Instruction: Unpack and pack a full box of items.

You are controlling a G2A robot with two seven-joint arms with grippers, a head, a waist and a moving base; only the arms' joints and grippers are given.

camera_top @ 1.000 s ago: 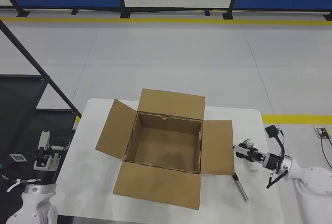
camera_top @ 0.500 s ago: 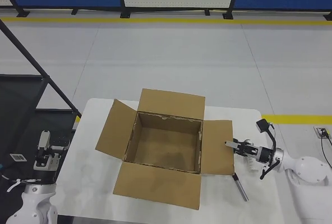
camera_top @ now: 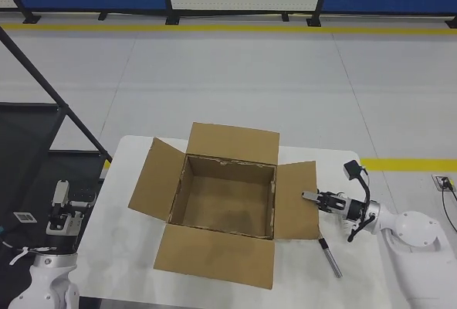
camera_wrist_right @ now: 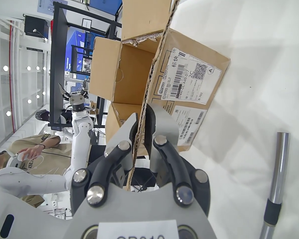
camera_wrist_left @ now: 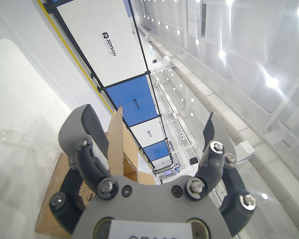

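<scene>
Here's the box [camera_top: 225,197]: plain brown corrugated cardboard, square-mouthed, sitting in the middle of the white desk [camera_top: 124,247] with all 4 flaps folded out and its bare floor showing. The cut edges show the wavy fluting, and the torn paper at 1 inner corner looks ragged. White printed labels [camera_wrist_right: 189,78] are stuck flat on the outer wall facing the desk's right edge.

Over to the right tool [camera_top: 309,195]. It comes in low and level from the desk's right edge, forearm stretched toward the box, and its 2 dark pads are pinched narrow on the outer rim of the right flap [camera_top: 296,202]. From the right wrist view, the right tool [camera_wrist_right: 142,123] has the thin flap [camera_wrist_right: 162,50] running straight up between its fingers, gripped on both faces.

Beside it, toward the front right corner of the desk, a slim rod [camera_top: 330,258] lies flat, near the flap's front corner but apart from it. It is a smooth shiny metal cylinder with a matte black band [camera_wrist_right: 276,175].

The left tool [camera_top: 62,202] sits off the desk's left edge, tipped upward. Its ribbed rubber pads stand wide apart with nothing between them [camera_wrist_left: 149,120].

A crumpled scrap of clear film [camera_wrist_left: 11,135] rests on the desk near the box.
</scene>
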